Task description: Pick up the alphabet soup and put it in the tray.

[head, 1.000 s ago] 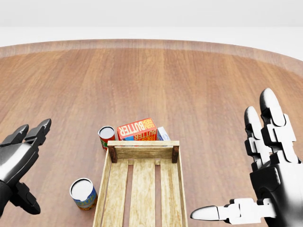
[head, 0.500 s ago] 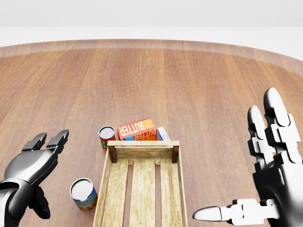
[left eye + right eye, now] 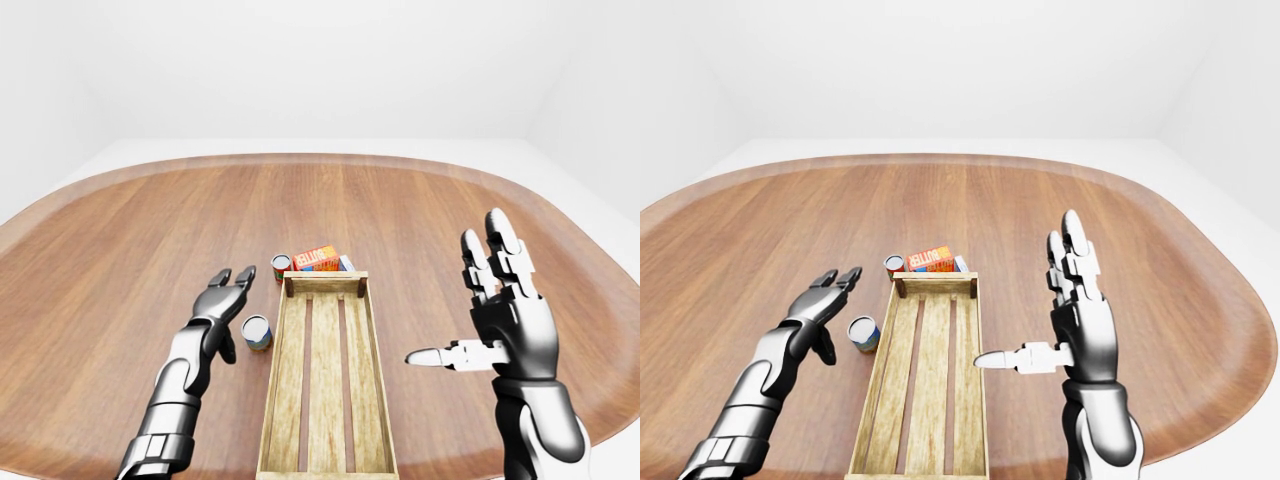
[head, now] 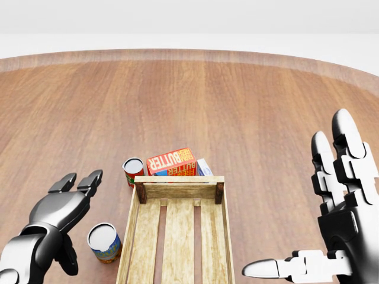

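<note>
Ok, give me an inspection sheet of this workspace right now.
Surface: wooden table, oval.
Job's things: two cans, one red above the tray's left corner, one blue beside its left wall; labels unreadable. Slatted tray holds nothing.
Clutter: butter box, with a pale box beside it.
Robot hands: left robot hand open near the blue can; right robot hand open, raised.
Cables: nothing seen.
Surroundings: white walls.
</note>
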